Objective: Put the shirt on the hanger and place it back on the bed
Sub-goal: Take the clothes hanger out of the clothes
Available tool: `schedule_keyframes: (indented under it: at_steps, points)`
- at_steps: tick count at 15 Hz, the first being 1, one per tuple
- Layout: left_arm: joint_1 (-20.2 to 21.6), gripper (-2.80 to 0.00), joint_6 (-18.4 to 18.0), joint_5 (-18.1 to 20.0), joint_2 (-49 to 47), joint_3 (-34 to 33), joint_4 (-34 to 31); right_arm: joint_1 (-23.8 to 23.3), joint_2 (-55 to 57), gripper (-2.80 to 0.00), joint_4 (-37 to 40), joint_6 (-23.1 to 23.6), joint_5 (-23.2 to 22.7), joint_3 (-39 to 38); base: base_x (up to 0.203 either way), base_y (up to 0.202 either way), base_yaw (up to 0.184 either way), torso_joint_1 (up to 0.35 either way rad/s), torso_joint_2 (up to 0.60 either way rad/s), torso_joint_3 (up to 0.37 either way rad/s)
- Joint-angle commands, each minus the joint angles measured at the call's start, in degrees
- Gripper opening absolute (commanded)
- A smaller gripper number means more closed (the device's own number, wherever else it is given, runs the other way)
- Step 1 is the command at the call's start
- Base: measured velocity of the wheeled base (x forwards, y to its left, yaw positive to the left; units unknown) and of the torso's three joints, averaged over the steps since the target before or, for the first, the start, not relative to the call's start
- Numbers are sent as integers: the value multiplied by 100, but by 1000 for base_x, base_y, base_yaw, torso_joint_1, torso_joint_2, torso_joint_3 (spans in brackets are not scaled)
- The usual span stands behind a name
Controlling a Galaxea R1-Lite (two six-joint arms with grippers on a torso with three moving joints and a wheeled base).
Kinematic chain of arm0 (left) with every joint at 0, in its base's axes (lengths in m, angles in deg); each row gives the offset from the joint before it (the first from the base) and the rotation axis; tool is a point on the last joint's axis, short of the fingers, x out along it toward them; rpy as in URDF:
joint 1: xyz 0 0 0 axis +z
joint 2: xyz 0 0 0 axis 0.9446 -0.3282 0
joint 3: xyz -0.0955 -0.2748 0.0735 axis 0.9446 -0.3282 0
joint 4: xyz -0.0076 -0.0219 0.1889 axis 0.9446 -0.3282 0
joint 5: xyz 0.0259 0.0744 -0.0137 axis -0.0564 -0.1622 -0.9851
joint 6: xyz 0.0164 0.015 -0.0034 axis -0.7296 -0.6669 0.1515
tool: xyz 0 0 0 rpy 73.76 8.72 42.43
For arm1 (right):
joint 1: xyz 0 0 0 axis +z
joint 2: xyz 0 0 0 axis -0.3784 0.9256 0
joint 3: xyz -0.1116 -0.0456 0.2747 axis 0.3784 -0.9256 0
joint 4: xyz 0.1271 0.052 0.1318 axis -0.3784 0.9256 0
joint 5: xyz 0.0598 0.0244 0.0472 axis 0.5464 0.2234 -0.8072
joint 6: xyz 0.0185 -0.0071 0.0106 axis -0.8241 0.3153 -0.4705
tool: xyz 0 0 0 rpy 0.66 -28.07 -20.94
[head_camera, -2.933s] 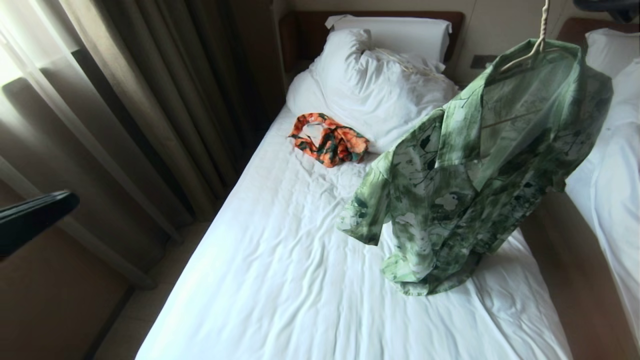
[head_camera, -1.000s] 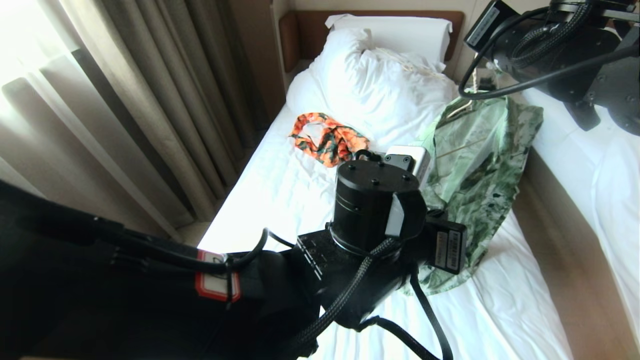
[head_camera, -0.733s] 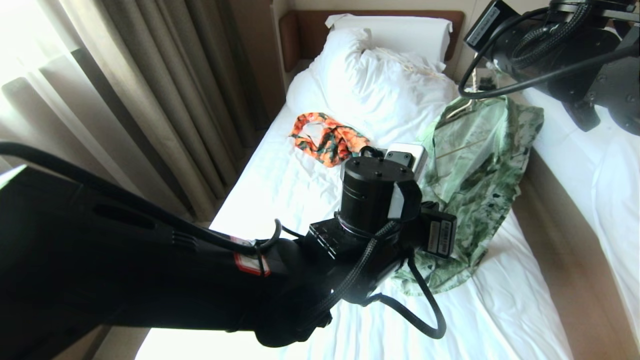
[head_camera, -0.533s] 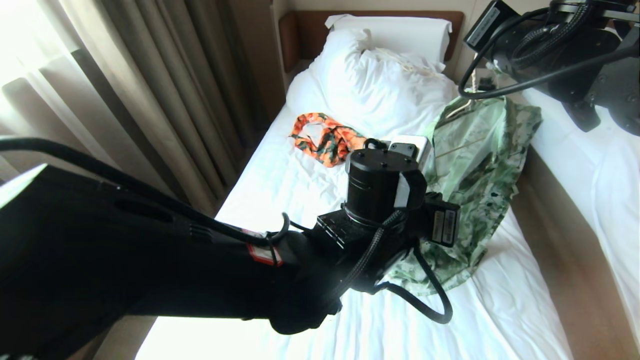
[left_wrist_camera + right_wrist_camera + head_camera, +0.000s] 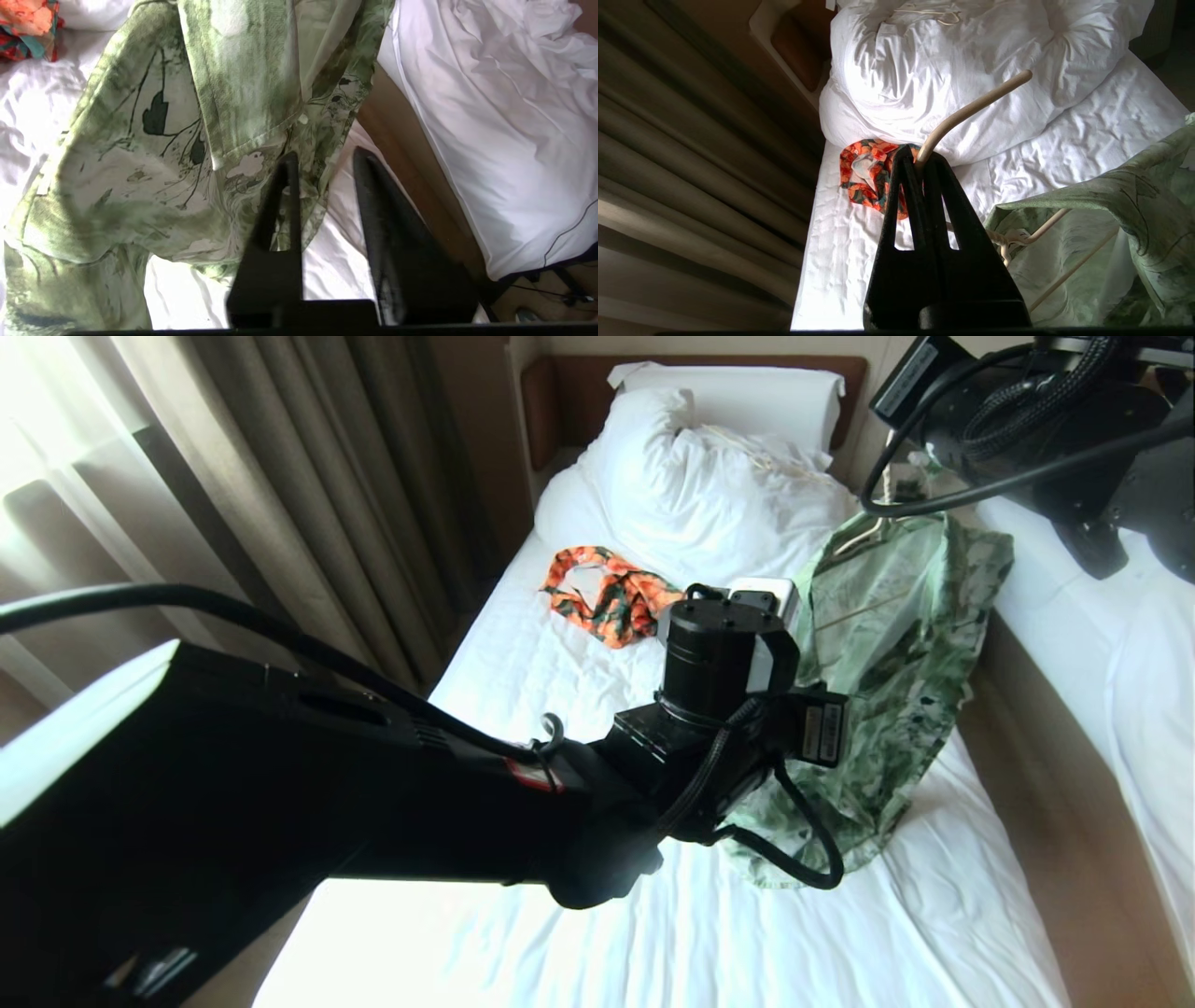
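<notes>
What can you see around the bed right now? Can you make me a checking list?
Surface: bed, wrinkled white sheet; duvet bunched near the headboard.
Job's things: shirt on the hanger, lower part lying on the sheet.
Clutter: orange patterned garment beside the duvet.
Grippers: right tool shut on the hanger's hook; left tool open over the shirt's front, holding nothing.
Cables: black cables loop off the left arm; more on the right arm.
Surroundings: curtains left, second bed right.
</notes>
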Motion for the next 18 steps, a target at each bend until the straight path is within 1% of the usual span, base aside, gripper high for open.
schedule_keyframes:
  at_steps: [1,3,6,9,13,14,15,16,17,18]
  points:
    - [54,0,-14,39,-102,154,17,3,-21,-280,-7,-14,15,-1,0,0,0,0,0,0]
    - [114,0,-22,168,-126,155,43,3,-21,-280,-7,-14,8,-1,0,0,0,0,0,0]
    - [228,0,-23,200,-163,155,60,3,-30,-280,-7,-14,8,-9,0,0,0,0,0,0]
    - [325,0,-25,319,-199,161,157,4,-30,-280,-7,-23,-1,-55,0,0,0,0,0,0]
    - [398,0,-31,331,-322,322,245,21,-48,-280,-16,-23,-1,-150,0,0,0,0,0,0]
    - [398,0,-67,324,-386,361,251,21,-65,-280,-16,-23,-1,-159,0,0,0,0,0,0]
    - [413,0,-229,319,-434,390,258,30,-77,-280,-16,-23,-10,-159,0,0,0,0,0,0]
    - [445,0,-313,309,-517,413,352,51,-113,-280,-16,-23,-30,-159,0,0,0,0,0,0]
    - [444,0,-335,298,-531,425,529,65,-118,-280,-16,-23,-47,-159,0,0,0,0,0,0]
    - [412,0,-345,296,-527,456,571,65,-118,-280,-16,-23,-45,-168,0,0,0,0,0,0]
